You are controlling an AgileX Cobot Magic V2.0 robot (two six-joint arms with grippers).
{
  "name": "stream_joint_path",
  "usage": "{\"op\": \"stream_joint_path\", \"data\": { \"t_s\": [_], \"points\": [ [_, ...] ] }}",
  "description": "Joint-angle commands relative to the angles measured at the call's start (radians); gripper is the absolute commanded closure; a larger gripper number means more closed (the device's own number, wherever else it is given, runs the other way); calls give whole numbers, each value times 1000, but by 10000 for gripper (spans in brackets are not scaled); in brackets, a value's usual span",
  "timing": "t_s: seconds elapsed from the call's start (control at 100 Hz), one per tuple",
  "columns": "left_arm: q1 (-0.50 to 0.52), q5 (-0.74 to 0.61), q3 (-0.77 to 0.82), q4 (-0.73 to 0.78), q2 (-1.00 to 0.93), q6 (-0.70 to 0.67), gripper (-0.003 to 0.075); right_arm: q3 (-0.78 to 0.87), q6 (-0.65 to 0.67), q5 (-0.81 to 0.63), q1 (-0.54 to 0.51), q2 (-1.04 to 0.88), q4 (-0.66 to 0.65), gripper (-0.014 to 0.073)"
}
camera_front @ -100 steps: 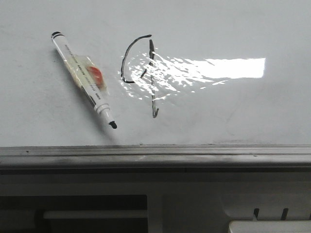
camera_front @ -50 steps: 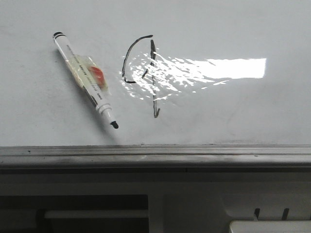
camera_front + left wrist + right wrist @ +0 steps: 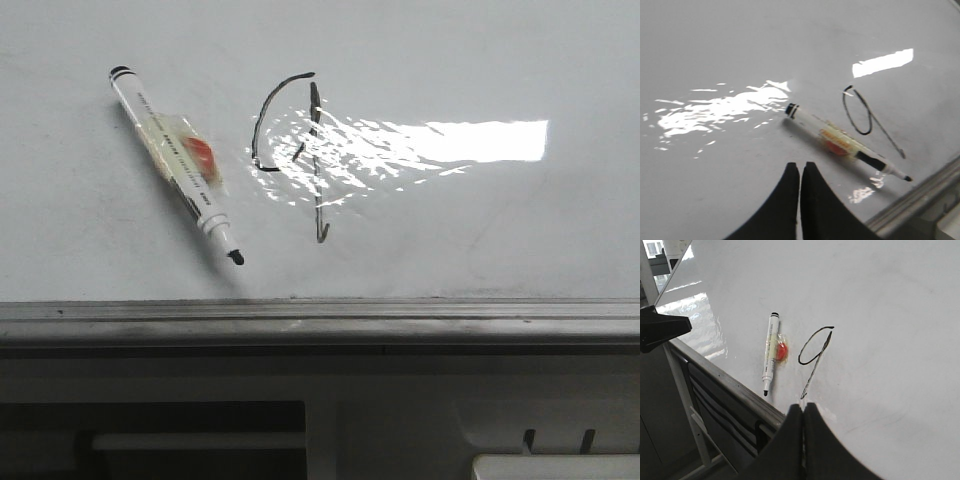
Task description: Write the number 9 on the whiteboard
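The number 9 (image 3: 290, 150) (image 3: 860, 112) (image 3: 812, 352) is drawn in thin black strokes on the whiteboard (image 3: 480, 60) (image 3: 715, 45) (image 3: 890, 315): a curved arc and a straight stem with a hooked end. A white marker pen (image 3: 175, 160) (image 3: 845, 145) (image 3: 770, 352) with an orange label lies uncapped to the left of it, tip toward the board's near edge. My left gripper (image 3: 800, 165) is shut and empty, off the pen. My right gripper (image 3: 803, 406) is shut and empty, over the board's edge near the stem's end. Neither gripper shows in the front view.
A grey metal edge strip (image 3: 320, 322) (image 3: 730, 385) runs along the board's near side. Below it sits a dark frame with a white bar (image 3: 200, 440). Bright glare (image 3: 470, 140) lies across the board to the right of the 9.
The pen has not moved on the board over the last second and lies still. The strokes are unchanged.
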Motion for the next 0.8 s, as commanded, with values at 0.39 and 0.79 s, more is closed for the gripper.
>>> {"op": "stream_joint_path", "data": {
  "t_s": [0.39, 0.79],
  "points": [
    [348, 268, 41, 45, -341, -65, 740, -27, -11, -77, 0, 8, -8, 663],
    [509, 591, 41, -45, -442, -65, 740, -27, -11, -75, 0, 10, -8, 663]
  ]
}}
